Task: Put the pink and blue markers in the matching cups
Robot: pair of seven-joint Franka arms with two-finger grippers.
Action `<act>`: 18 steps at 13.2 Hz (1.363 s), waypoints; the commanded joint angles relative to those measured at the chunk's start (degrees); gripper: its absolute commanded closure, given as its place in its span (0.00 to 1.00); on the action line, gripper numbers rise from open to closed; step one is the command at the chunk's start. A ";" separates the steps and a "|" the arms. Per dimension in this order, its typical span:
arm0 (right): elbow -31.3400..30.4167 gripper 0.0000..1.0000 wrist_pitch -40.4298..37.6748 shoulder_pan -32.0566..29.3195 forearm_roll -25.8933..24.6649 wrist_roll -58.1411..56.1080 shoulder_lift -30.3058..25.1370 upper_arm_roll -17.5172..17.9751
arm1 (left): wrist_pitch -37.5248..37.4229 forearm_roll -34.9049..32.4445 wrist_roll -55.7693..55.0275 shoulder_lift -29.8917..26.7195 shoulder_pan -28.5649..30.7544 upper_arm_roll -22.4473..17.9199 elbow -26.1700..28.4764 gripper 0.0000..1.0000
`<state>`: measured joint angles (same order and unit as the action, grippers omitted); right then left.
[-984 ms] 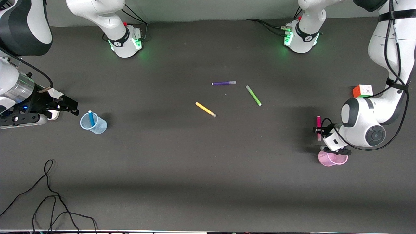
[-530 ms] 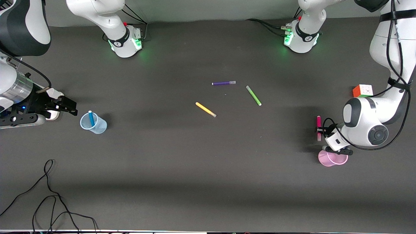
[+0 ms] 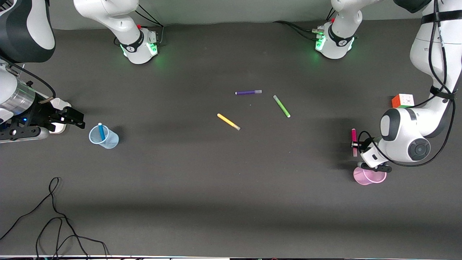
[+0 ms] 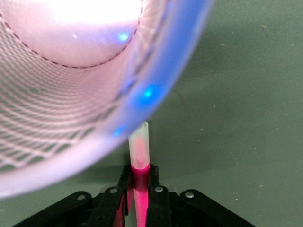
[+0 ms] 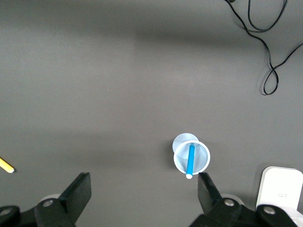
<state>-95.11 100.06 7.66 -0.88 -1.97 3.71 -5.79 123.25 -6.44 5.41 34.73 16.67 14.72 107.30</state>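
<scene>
The left end effector (image 3: pixel 354 144) is clamping the pink marker (image 3: pixel 353 136) just beside the pink cup (image 3: pixel 369 176), at the left arm's end of the counter (image 3: pixel 223 173). The right end effector (image 3: pixel 77 120), fingers spread apart, is hovering near the blue cup (image 3: pixel 103 137), which is holding the blue marker (image 3: pixel 101 130)

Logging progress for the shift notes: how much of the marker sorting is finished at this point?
About half. Done: the blue marker stands in the blue cup, and the right hand is open above it. In hand: the left hand is shut on the pink marker, beside the pink cup. Left: getting that marker into the pink cup.
</scene>
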 commanded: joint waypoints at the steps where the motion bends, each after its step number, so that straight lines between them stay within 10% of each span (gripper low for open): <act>1: 0.54 0.00 -0.56 0.08 -1.14 0.65 -0.45 -0.01 | -4.91 -0.15 -3.39 -3.69 -1.20 0.04 -0.06 1.00; 9: 3.70 0.00 -3.29 0.17 -1.67 -2.49 -3.71 -0.19 | -35.43 -0.68 -3.13 -1.44 -4.36 -0.05 -28.43 1.00; 13: 3.88 0.00 -3.55 0.43 -0.88 -1.20 -3.27 0.51 | -33.26 -8.75 1.07 6.21 -7.70 -0.13 -40.75 1.00; 18: 3.09 0.00 -2.06 3.77 -1.31 1.45 -0.28 0.60 | -18.17 -12.63 7.39 7.63 -8.67 -0.22 -41.65 1.00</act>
<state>-92.33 97.83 11.22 -1.91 -1.73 3.15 -5.13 101.84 -17.95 9.19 41.48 9.14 15.21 68.31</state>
